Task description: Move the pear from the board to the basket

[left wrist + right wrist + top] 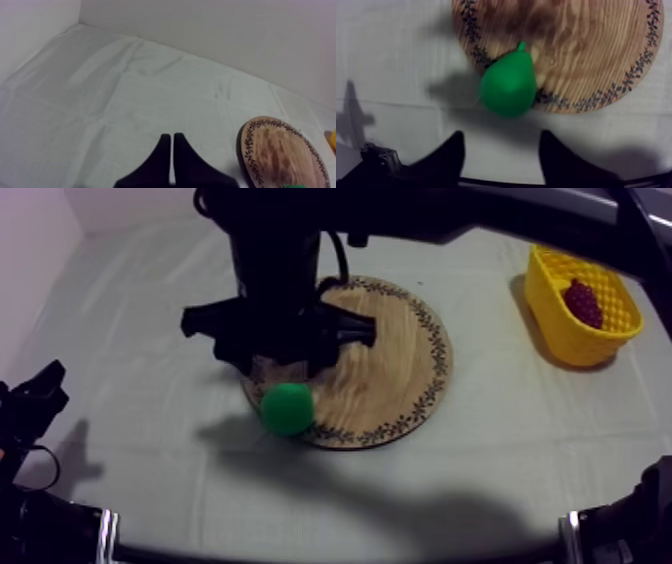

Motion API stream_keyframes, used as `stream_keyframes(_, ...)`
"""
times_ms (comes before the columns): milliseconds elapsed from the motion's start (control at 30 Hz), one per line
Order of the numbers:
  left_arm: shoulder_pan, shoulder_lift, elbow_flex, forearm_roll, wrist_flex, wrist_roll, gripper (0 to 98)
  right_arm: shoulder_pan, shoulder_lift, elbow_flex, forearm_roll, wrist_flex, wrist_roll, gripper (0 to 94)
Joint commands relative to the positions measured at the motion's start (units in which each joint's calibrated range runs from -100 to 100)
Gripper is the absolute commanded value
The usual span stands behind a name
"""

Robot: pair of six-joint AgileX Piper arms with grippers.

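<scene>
The pear (287, 409) is seen on the patterned rim of the wooden board (395, 378), at the board's 7 o'clock in the top view, partly overhanging the table (150, 458). The right pincer (502, 137) is held near it, fingers apart, nothing between. The left pincer (173, 137) is pressed together. The yellow basket (560, 333) is placed at the board's 2 o'clock, with a small red fruit (583, 303) inside.

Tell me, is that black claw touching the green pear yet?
Apart. In the right wrist view, a strip of cloth shows between the pear and the open right gripper.
</scene>
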Motion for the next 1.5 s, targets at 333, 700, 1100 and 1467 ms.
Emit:
stream_keyframes(333,0.02,0.0,0.0,0.02,-0.01,-0.01,0.1,0.38,0.93,-0.61,1.05,0.03,0.25,83.1)
stream_keyframes(700,0.02,0.0,0.0,0.02,-0.01,-0.01,0.1,1.1,4.64,1.37,-0.42,-1.01,0.23,86.2)
stream_keyframes(1100,0.02,0.0,0.0,0.02,-0.01,-0.01,0.1,1.79,12.22,0.5,-1.78,-3.73,0.57,84.9)
stream_keyframes(1467,0.02,0.0,0.0,0.02,-0.01,-0.01,0.1,1.91,17.98,-2.6,-3.38,-5.51,0.76,82.0)
